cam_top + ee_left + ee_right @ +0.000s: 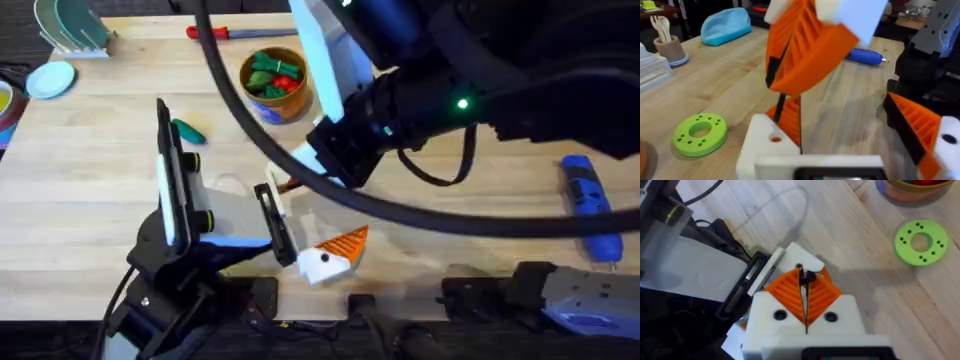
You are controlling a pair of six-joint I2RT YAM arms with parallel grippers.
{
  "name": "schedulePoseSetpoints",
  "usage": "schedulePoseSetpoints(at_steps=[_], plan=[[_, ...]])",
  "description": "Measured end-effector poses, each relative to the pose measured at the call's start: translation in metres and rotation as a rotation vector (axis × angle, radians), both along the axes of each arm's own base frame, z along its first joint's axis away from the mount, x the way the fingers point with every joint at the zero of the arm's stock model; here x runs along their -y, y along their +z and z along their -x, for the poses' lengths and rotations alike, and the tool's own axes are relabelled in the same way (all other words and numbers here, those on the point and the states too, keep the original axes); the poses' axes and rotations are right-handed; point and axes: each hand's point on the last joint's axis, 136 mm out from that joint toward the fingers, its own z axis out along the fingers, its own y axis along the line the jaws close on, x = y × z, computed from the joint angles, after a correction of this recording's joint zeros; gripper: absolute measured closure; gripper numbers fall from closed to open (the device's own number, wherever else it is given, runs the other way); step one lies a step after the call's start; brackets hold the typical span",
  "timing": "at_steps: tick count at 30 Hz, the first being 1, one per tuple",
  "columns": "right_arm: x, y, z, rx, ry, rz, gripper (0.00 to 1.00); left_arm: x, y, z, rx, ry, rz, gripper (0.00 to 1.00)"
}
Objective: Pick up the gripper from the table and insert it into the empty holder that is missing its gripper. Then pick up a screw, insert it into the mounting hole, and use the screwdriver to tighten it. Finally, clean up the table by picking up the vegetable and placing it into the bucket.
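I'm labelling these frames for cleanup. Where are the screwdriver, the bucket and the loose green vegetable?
screwdriver (588, 205): overhead view, middle of its blue body.
bucket (293, 100): overhead view, its orange-brown side wall.
vegetable (188, 131): overhead view, middle of the dark green piece lying on the table.

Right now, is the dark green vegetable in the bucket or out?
Out: the vegetable lies on the table, left of the bucket and apart from it.

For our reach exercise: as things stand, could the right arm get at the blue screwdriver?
Probably yes. The screwdriver lies in the open on that arm's own side, with nothing on or against it. The right gripper is shut over the middle, though, so it would have to swing back and open.
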Motion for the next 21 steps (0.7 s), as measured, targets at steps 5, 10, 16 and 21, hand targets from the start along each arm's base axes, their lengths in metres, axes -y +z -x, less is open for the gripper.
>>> schedulePoseSetpoints(at_steps=[5, 10, 16, 21], plan=[[-0.001, -0.002, 0.0, -0.005, 0.0, 0.006, 0.996, 0.0, 0.0, 0.0, 0.0, 0.0, 0.0, 0.008], [-0.003, -0.01, -0.001, -0.023, 0.004, 0.022, 0.996, 0.0, 0.0, 0.0, -0.003, 0.001, 0.0, 0.008], [-0.007, -0.019, -0.001, -0.042, 0.009, 0.039, 0.996, 0.0, 0.0, 0.0, -0.002, 0.0, 0.0, 0.008], [-0.007, -0.019, -0.001, -0.043, 0.01, 0.038, 0.996, 0.0, 0.0, 0.0, -0.001, 0.0, 0.0, 0.008]])
